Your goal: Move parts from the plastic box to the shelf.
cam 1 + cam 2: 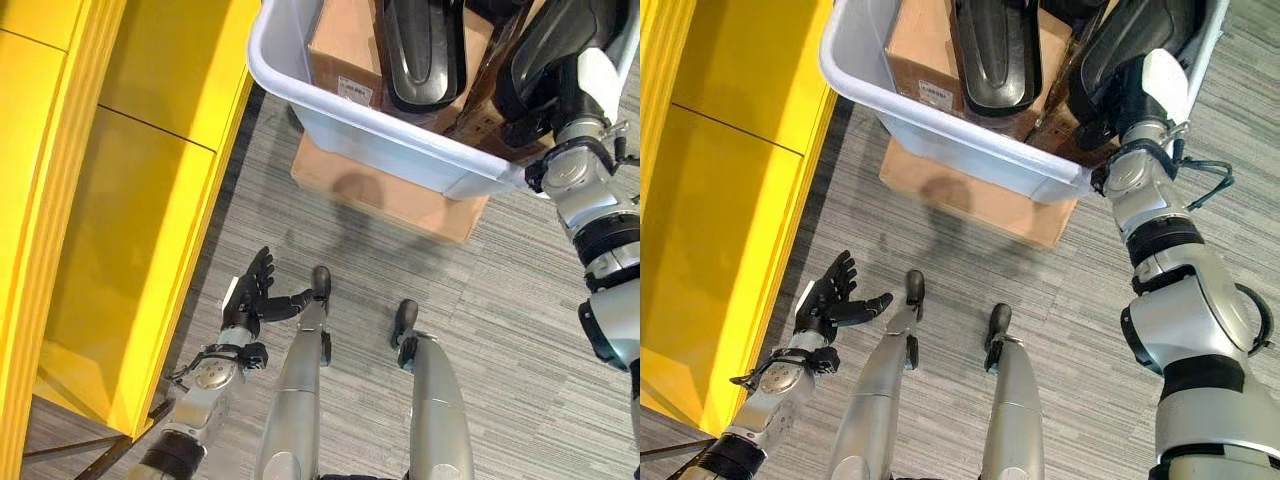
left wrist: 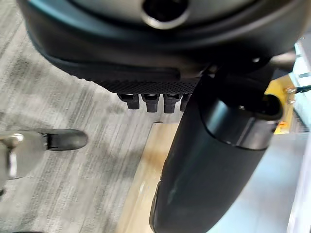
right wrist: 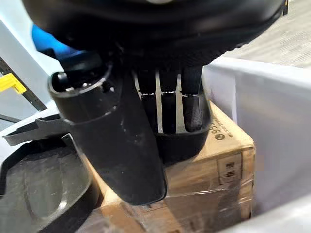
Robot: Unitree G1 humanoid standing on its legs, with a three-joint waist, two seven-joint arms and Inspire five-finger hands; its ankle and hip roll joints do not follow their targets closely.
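Note:
A pale plastic box (image 1: 300, 95) stands at the top of the eye views. In it lie cardboard boxes (image 1: 345, 50) and a long black moulded part (image 1: 425, 50). My right hand (image 1: 1130, 60) reaches down into the box at its right end. In the right wrist view its fingers (image 3: 170, 107) are straight and their tips rest on the rim of a black part lying on a wrapped cardboard box (image 3: 209, 165), with the thumb straight beside them. My left hand (image 1: 250, 295) hangs low beside the yellow shelf (image 1: 120, 200), open and holding nothing.
The plastic box rests on a flat cardboard base (image 1: 380, 195) on grey carpet. The yellow shelf runs along the whole left side. Another black part (image 3: 43, 189) lies in the box beside my right hand, and the box's wall (image 3: 272, 136) is close on the other side.

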